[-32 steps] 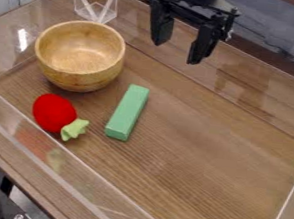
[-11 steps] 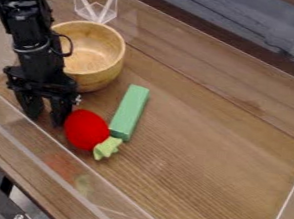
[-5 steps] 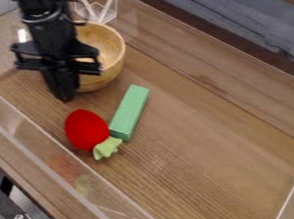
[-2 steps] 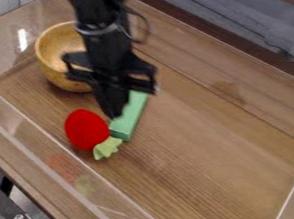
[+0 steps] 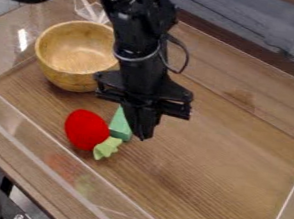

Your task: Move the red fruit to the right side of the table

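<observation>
The black gripper points almost straight down, its fingers pressed together with nothing between them, the tip just over the long green block and hiding much of it. The red fruit sits on the table just left of that tip, toward the near left, its pale green leafy stem poking out to the right beside the block's near end. A wooden bowl stands farther back on the left. Clear acrylic walls edge the tabletop.
</observation>
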Robot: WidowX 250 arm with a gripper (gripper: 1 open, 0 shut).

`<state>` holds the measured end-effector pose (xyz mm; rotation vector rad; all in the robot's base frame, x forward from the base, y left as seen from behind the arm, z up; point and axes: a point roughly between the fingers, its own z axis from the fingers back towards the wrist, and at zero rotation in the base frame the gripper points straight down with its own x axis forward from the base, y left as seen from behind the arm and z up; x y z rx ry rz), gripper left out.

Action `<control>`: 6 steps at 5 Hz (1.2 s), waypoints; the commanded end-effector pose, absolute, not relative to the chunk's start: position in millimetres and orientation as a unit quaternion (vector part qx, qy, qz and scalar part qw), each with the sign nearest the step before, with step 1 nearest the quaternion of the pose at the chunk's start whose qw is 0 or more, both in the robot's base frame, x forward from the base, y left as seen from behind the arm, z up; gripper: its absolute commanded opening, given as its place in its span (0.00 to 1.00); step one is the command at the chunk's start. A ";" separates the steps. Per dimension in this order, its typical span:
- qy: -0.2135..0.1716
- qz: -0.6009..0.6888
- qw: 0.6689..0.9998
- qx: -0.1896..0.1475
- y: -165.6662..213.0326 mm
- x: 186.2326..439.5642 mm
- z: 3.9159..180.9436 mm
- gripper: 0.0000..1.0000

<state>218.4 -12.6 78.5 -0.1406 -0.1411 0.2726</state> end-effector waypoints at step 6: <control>-0.069 0.074 0.994 -0.052 14.4 218.2 88.7 0.00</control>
